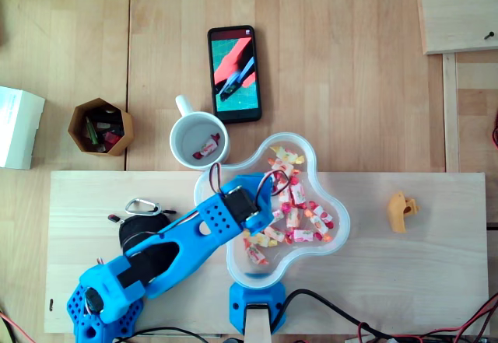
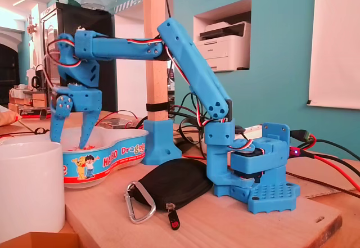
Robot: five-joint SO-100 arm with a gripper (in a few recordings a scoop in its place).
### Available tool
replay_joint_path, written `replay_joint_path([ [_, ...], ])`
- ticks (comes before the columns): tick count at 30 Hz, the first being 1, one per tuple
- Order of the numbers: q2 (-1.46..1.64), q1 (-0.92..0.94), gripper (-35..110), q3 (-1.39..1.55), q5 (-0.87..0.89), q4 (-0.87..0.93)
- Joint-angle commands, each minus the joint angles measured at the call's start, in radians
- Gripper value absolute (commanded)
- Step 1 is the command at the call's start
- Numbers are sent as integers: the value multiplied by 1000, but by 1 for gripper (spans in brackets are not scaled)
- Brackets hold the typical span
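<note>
1. Inside the candy bowl point(image 2: 115, 159), the gripper point(image 2: 70, 141) was seen with its fingers spread apart, released.
2. The wrapped candies point(image 1: 299, 217) were piled beneath it, just right of the white mug point(image 1: 187, 137).

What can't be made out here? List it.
Gripper fingertips: fixed view, the tips sit behind the bowl rim; whatever is between them is hidden.
Mug: fixed view, cut off by the left edge; its wall hides its contents.
Hexagonal pot: overhead view, contents too small to name.
</note>
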Motion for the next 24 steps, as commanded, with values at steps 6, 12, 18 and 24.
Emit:
replay_joint_path([
  [6,28,23,19,-38,-14,-2],
  [12,23,23,19,-38,3,-2],
  [18,20,21,20,-38,3,-3],
  [24,-20,21,20,-41,3,-3],
])
